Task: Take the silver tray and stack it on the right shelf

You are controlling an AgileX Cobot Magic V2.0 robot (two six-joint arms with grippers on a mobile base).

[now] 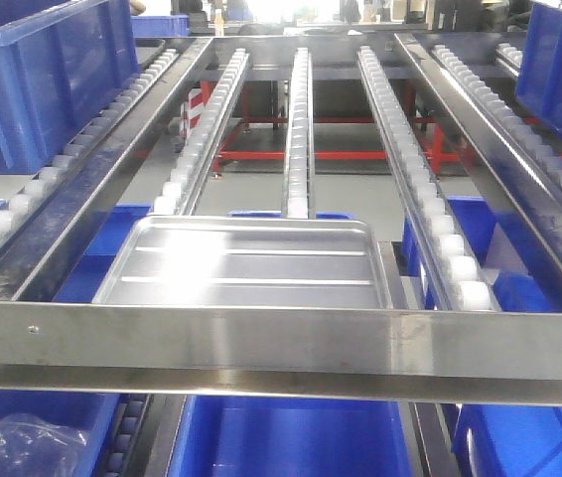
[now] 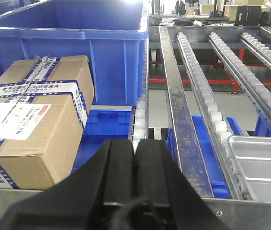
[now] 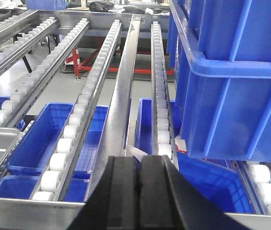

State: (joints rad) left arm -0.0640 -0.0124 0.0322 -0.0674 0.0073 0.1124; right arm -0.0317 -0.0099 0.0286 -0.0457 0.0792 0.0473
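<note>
**Left pincer (image 2: 135, 148) and right pincer (image 3: 138, 165) pressed together and empty; tray (image 1: 246, 260) lies on the shelf**

Each pincer has its fingers closed flat against each other with nothing between them. Each hangs at the near edge of the shelf (image 1: 107, 184), one to either side of the tray and clear of it. The tray lies flat and right way up on the rollers (image 1: 299, 119) of the middle lane. Its near rim is just behind the front bar (image 1: 281, 338).

With the tray on the shelf and neither pincer holding it, the placing step could be done or not yet begun. Whether this is its final spot cannot be told. If it has yet to be lifted, one pincer must spread, come in toward the middle and take the thin raised rim. The front bar crowds that rim, so coming down from above seems safer than coming in level.

On the left lane stands a big blue left crate (image 2: 78, 48); its inside is hidden. A taped cardboard box (image 2: 30, 124) stands just in front of it. The right crate (image 3: 231, 81) is also seen only from outside. Below the rollers sit blue bins (image 3: 54, 139) that show bare bottoms. One at the lower left holds a crumpled clear bag (image 1: 23, 442).
</note>
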